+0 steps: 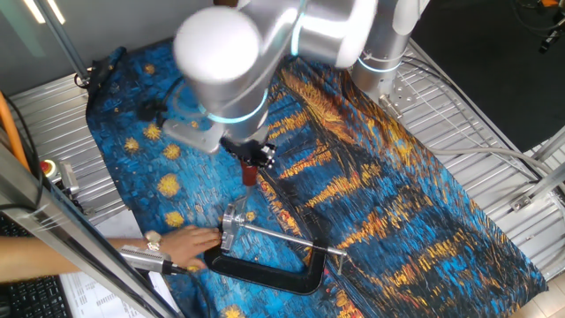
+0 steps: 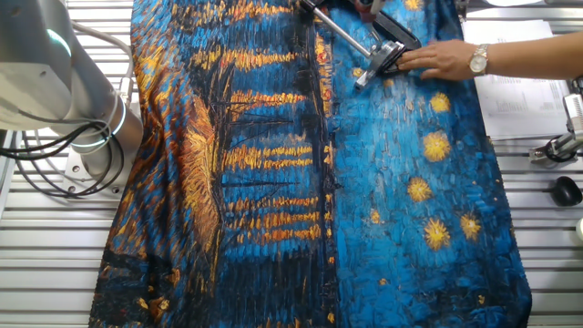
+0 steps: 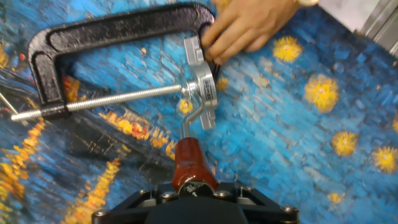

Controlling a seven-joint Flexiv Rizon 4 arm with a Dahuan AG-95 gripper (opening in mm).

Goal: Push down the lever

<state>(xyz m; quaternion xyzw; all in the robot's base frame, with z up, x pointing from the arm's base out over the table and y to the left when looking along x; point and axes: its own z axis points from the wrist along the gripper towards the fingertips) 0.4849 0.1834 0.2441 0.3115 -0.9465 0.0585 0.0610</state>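
Looking along the fingers in the hand view, the nearest thing is the gripper (image 3: 194, 186), whose black body fills the bottom edge. The reddish-brown knob (image 3: 188, 163) runs straight under that body, so the gripper is at the knob; whether its fingers are clamped on it or only resting against it I cannot tell, since the fingertips are hidden. One fixed view shows the same thing from outside: the gripper (image 1: 254, 162) comes down from the arm onto the knob's upper end.

Just past the knob, the lever (image 3: 189, 121) bends as a thin silver arm into the bracket (image 3: 202, 93), where it is hinged. Meeting the lever at its knob end, far from the hinge, likely gives the push the most leverage. The lever stands raised, so the push looks not yet made.

Beyond the bracket, a long threaded rod (image 3: 106, 99) runs to the far jaw of the black clamp (image 3: 112, 31), which lies flat on the painted cloth (image 3: 298, 143). The bracket sits on the clamp's near end.

Farthest off, a person's hand (image 3: 249, 28) presses on the clamp beside the bracket, probably to keep it from tipping or sliding under the push. The other fixed view shows that hand (image 2: 437, 60), with a wristwatch, holding the clamp (image 2: 393, 36) at the cloth's far end.
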